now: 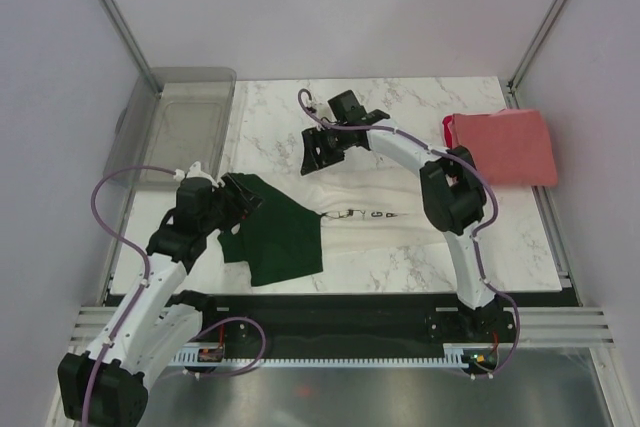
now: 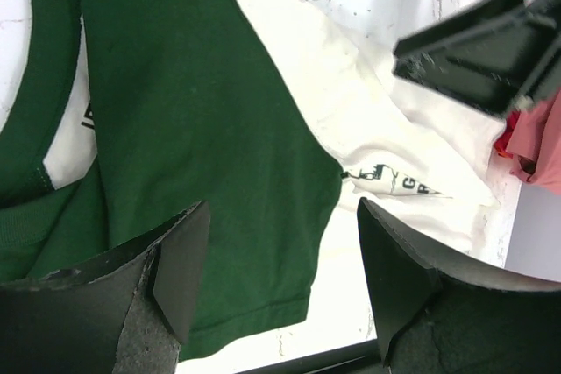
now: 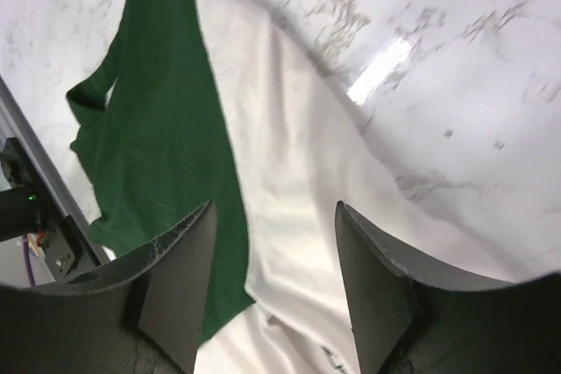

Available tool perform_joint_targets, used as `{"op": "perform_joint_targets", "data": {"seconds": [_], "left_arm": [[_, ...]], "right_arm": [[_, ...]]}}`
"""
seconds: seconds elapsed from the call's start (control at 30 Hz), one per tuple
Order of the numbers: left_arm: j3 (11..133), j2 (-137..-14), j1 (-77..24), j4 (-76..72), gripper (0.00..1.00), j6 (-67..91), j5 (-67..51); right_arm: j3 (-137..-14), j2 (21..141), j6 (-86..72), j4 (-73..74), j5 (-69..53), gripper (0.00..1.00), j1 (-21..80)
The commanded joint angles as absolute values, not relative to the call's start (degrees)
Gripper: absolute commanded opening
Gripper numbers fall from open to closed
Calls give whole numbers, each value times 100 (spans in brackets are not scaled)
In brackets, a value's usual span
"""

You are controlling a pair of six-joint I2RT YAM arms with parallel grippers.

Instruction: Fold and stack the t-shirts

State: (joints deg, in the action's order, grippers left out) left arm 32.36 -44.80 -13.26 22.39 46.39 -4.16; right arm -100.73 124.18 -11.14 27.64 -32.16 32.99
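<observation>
The shirt [image 1: 352, 229] looks limp and light; left gripper [image 2: 280, 251] and right gripper [image 3: 273, 256] gape empty; its sleeve [image 2: 193, 146] hem should pinch best

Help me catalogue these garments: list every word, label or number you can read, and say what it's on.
"GR": black letters on the cream-white shirt, beside a small cartoon print; the rest is hidden by a fold.
Black marks by the green collar: cut off, unreadable.
Same print from the top camera: too small to read.
Coral-red shirt: no text showing.
</observation>
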Motion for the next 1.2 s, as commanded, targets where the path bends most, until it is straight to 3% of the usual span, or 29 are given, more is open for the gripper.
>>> {"op": "perform_joint_targets", "data": {"seconds": [0.0,0.13,0.47,0.57,0.63,0.67,0.7,0.73,0.87,1.0,1.17], "left_arm": [[3269,-4403,-1327,2145,75,4386,-597],[3331,-4412,-1327,2145,75,4281,-650],[3401,-4482,-1318,2153,75,4184,-580],[3436,-4483,-1327,2145,75,4166,-571],[3445,-4482,-1327,2136,75,4157,-571],[3445,-4491,-1327,2144,75,4157,-563],[3454,-4491,-1327,2136,75,4140,-554],[3454,-4491,-1327,2136,75,4122,-545],[3419,-4526,-1327,2145,75,4096,-580],[3331,-4518,-1327,2136,75,4096,-571],[3278,-4570,-1318,2030,75,4122,-589]], "right_arm": [[-11125,13006,-580,3892,-3235,65,3252],[-11802,13561,-501,4174,-3269,66,3182],[-12085,14282,-369,4412,-3506,63,3217],[-12243,14396,-255,4509,-3560,47,3225],[-12418,14475,-255,4570,-3437,25,3208],[-12497,14563,-272,4588,-3402,19,3199],[-12576,14624,-281,4614,-3306,3,3173],[-12742,14660,-342,4606,-3183,0,3095],[-12982,14644,-1069,4439,-3207,0,2629],[-12727,14291,-1958,3370,-3480,0,2023],[-13534,14809,-3390,2700,-3192,0,1302]]}}
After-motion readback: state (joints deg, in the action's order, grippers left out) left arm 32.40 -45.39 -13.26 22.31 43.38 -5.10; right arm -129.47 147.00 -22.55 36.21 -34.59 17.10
